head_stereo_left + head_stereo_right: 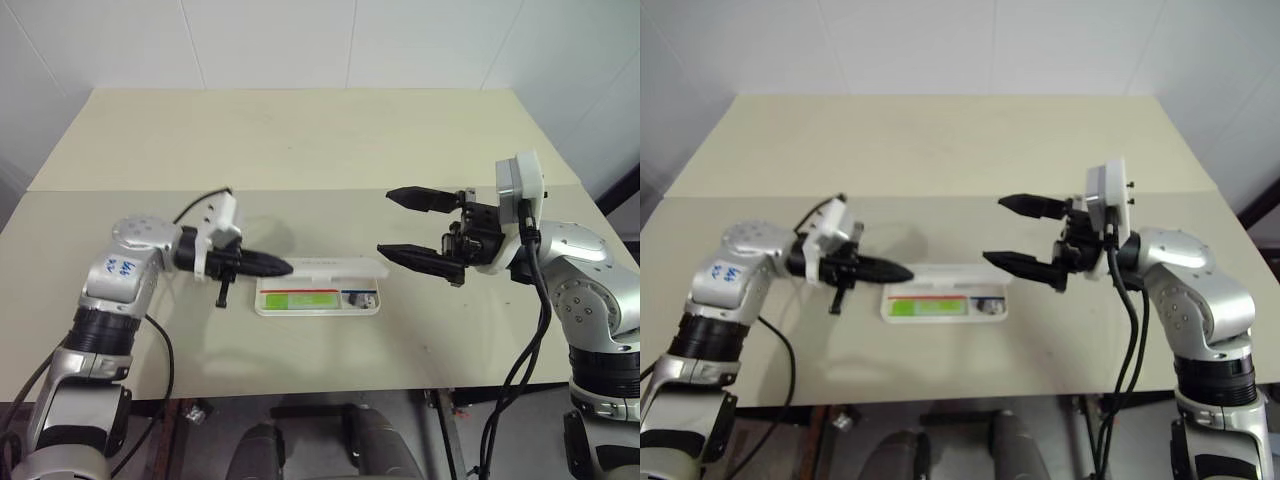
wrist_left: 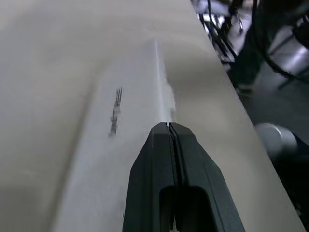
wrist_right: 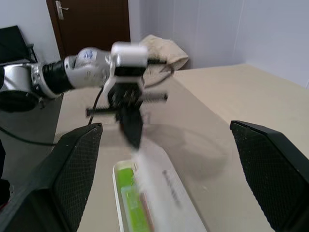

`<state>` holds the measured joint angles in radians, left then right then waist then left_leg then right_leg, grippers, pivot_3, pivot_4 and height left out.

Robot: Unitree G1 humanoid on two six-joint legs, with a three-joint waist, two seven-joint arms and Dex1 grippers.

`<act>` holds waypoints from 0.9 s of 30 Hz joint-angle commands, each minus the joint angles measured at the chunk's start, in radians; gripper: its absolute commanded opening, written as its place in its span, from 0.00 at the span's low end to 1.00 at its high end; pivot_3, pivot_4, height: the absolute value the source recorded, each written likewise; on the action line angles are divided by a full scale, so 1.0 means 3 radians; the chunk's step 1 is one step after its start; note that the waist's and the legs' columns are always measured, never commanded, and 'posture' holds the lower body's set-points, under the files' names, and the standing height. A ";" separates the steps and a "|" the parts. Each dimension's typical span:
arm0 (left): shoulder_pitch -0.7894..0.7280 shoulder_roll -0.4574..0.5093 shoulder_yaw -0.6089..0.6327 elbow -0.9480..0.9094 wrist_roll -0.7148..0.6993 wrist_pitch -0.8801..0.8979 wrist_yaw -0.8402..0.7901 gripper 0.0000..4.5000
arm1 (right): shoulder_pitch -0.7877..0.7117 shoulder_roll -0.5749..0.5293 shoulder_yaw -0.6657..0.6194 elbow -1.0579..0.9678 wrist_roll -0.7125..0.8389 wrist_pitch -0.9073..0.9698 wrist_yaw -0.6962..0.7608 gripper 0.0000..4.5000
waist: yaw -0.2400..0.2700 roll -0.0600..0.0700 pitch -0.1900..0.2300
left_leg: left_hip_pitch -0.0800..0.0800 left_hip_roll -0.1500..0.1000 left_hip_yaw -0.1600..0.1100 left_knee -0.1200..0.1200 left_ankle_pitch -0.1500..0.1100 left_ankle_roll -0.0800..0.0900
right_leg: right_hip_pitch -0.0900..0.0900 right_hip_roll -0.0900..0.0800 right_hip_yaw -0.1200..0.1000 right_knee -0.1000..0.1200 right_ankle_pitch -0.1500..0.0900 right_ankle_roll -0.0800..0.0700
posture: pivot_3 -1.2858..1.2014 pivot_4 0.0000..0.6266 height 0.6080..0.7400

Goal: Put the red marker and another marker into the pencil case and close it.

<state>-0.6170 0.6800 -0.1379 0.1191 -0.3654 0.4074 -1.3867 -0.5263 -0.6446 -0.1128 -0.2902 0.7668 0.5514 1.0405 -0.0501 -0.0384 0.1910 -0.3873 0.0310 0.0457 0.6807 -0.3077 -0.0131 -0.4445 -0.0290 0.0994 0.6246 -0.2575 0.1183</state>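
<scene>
Left eye view: white flat hard-plastic pencil case [image 1: 318,297] lies open on the beige table [image 1: 300,150], lime-green marker [image 1: 300,300] and a red strip inside; lid not yet down. Left pincer [image 1: 283,267], shut & empty, sits at the case's raised lid edge. Right pincer [image 1: 400,222] hangs wide open, empty, right of case.

Left wrist view: shut tips on the lid; closing looks to be what's left.

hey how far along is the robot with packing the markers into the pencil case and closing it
Looks done: a lime-green marker and a red strip beside it lie in the open pencil case; whether that strip is the red marker is unclear. In hand: the shut left tool sits at the raised lid; the open right tool hovers empty. Left: closing the lid.
</scene>
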 commanded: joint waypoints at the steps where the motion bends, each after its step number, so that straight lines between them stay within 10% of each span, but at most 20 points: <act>1: 0.0070 0.0012 -0.0131 -0.0182 0.0122 -0.0018 0.0058 0.01 | -0.0050 0.0028 -0.0015 -0.0146 0.0063 0.0001 -0.0054 1.00 | -0.0004 0.0000 0.0000 | -0.0001 0.0000 0.0000 0.0001 0.0000 0.0000 | 0.0000 0.0000 0.0000 0.0001 0.0000 0.0000 | 0.52 0.24 1.00; 17: 0.0159 -0.0174 -0.0507 -0.0180 0.0524 0.0170 0.0566 0.01 | 0.0280 0.0181 -0.0035 -0.0303 0.0018 -0.0175 -0.0187 1.00 | 0.0000 0.0002 -0.0002 | 0.0013 -0.0003 -0.0020 0.0001 0.0001 0.0001 | 0.0015 0.0000 0.0002 0.0000 0.0001 0.0001 | 0.52 0.24 1.00; 27: 0.0080 -0.0150 0.0276 -0.0423 -0.0060 -0.0005 0.0615 0.01 | 0.0309 0.0117 -0.0116 -0.0132 -0.0004 -0.0263 -0.0064 1.00 | -0.0022 0.0001 -0.0002 | 0.0019 0.0000 -0.0022 -0.0002 0.0000 0.0001 | 0.0021 0.0001 0.0002 -0.0005 0.0001 0.0001 | 0.52 0.24 1.00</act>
<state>-0.5784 0.6121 -0.1118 0.0374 -0.3342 0.4065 -1.1855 -0.4168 -0.5896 -0.1148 -0.3302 0.7492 0.4862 1.0120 -0.0567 -0.0382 0.1905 -0.3819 0.0312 0.0390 0.6797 -0.3076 -0.0129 -0.4387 -0.0287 0.1001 0.6232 -0.2573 0.1186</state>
